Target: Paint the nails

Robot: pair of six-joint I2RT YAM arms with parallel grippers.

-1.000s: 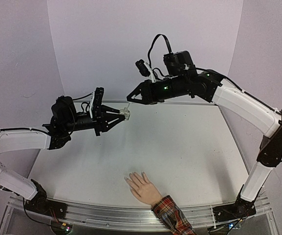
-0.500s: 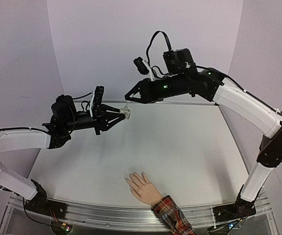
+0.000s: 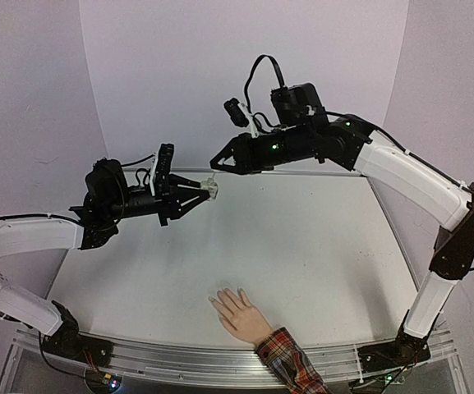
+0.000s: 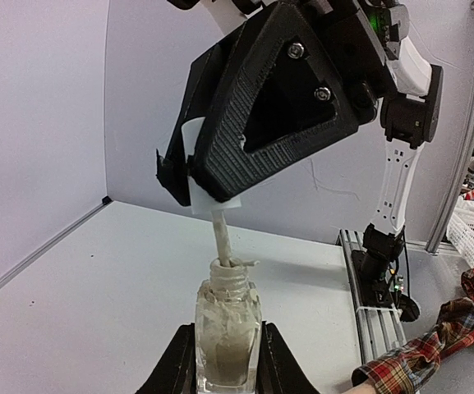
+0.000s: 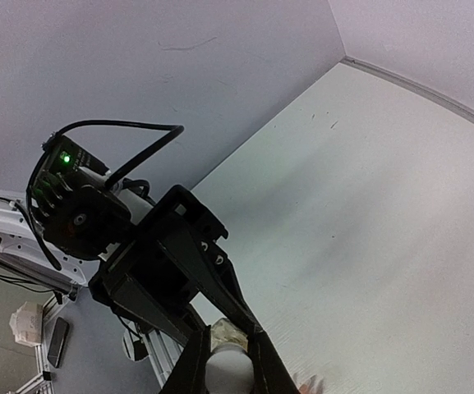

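Observation:
My left gripper (image 3: 206,192) is shut on a small glass polish bottle (image 4: 227,332) and holds it in the air over the far left of the table. My right gripper (image 3: 213,163) is shut on the bottle's white cap (image 5: 225,369). The cap is lifted off the neck and the brush stem (image 4: 219,237) still reaches down into the bottle. The flesh-coloured mannequin hand (image 3: 238,313) with a red plaid cuff (image 3: 290,359) lies palm down at the table's near edge. Its nails are too small to make out.
The white table (image 3: 302,238) is closed in by pale walls at the back and both sides. An aluminium rail (image 3: 179,357) runs along the near edge by the arm bases.
The right gripper has moved the cap very slightly left, still over the bottle. The left arm and the mannequin hand have not moved.

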